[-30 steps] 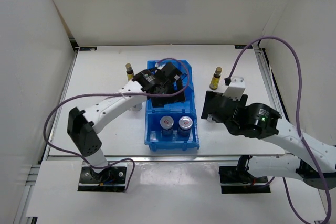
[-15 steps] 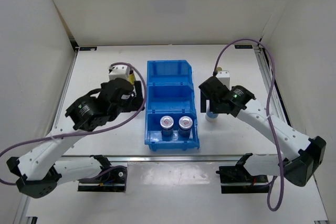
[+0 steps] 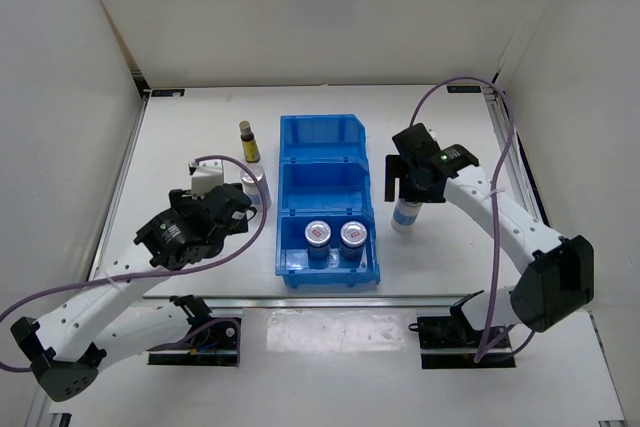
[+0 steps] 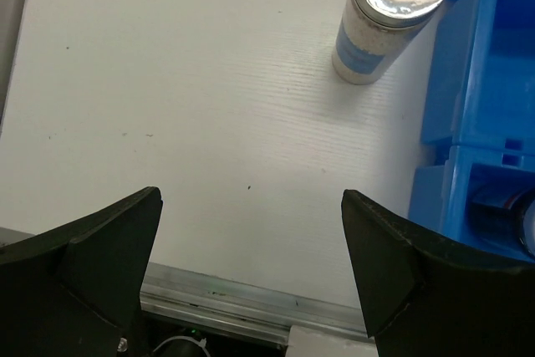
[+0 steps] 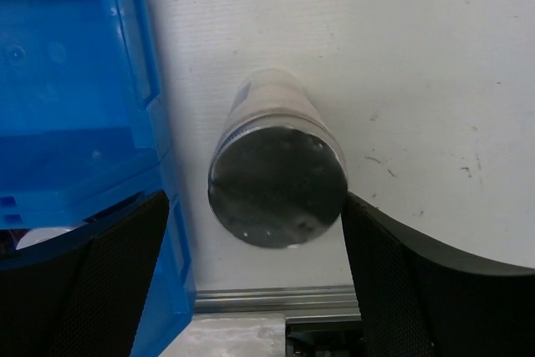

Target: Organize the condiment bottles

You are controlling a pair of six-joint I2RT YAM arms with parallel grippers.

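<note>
Two short silver jars with red-marked lids [image 3: 318, 235] [image 3: 351, 235] stand in the near compartment of the blue bin [image 3: 285, 182]. One amber bottle [image 3: 246, 141] stands left of the bin. One white-blue cylinder [image 3: 257, 185] [image 4: 386, 18] stands by the bin's left wall. My left gripper [image 3: 215, 215] [image 4: 251, 206] is open and empty, nearer than that cylinder. The other cylinder [image 3: 405, 215] [image 5: 277, 181] stands right of the bin. My right gripper [image 3: 412, 187] [image 5: 255, 206] is open and straddles its silver lid. The second amber bottle is hidden.
The bin's middle and far compartments show nothing inside. The bin wall [image 5: 75, 81] is close beside my right gripper's left finger. An aluminium rail [image 4: 234, 303] runs along the table's near edge. White walls enclose the table on three sides.
My left arm has drawn back from the bin toward the near left, uncovering the amber bottle and the left cylinder. My right arm now covers the spot where the right amber bottle stood.
</note>
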